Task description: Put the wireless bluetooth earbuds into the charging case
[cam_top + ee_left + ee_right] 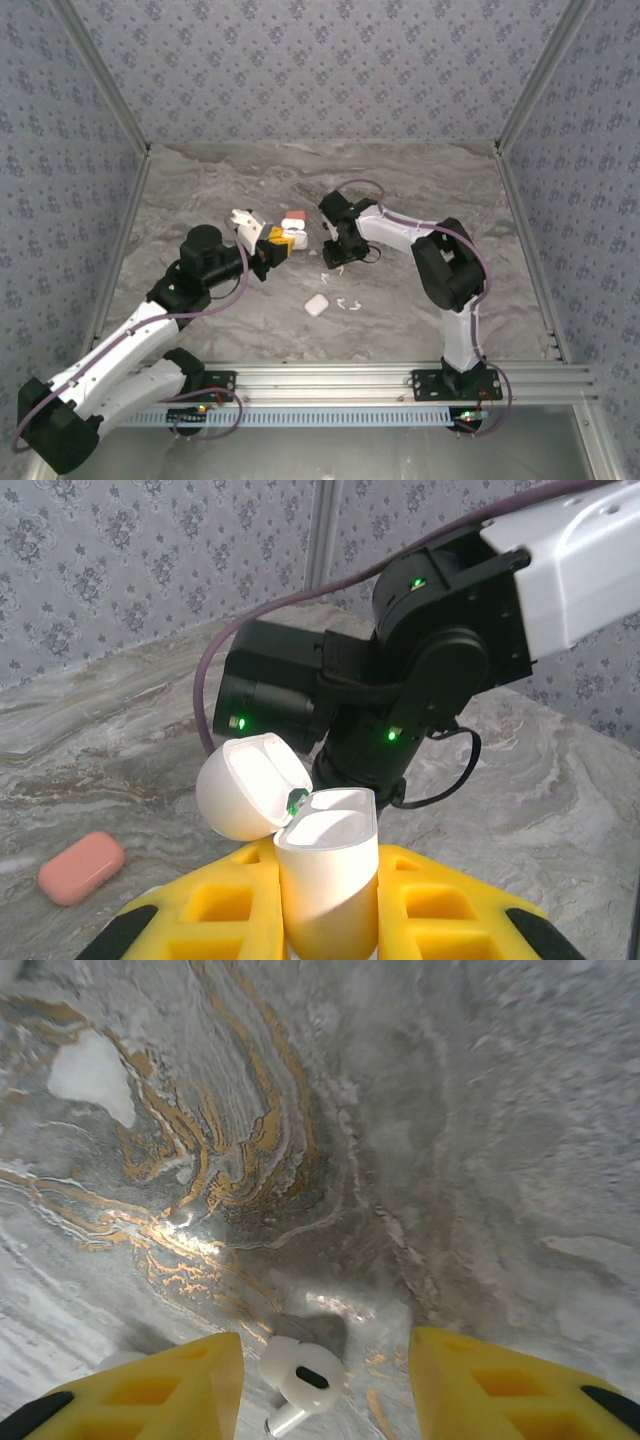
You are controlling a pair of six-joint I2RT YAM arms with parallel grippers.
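My left gripper [325, 862] [280, 242] is shut on a white charging case [330, 890], held upright between the yellow fingers. Its lid [250, 785] is swung open to the back. A white earbud [300, 1372] lies on the marble table between the yellow fingers [170, 1385] of my right gripper [325, 1380] [335, 260]. That gripper points down at the table and is open. The earbud lies close to the left finger, with a wide gap to the right finger. Further white earbuds [347, 303] lie loose on the table nearby.
A pink case [82, 866] [293, 213] lies shut on the table behind my left gripper. A shut white case [316, 304] lies nearer the front. The right arm's black wrist [400, 690] is directly to the right of the held case.
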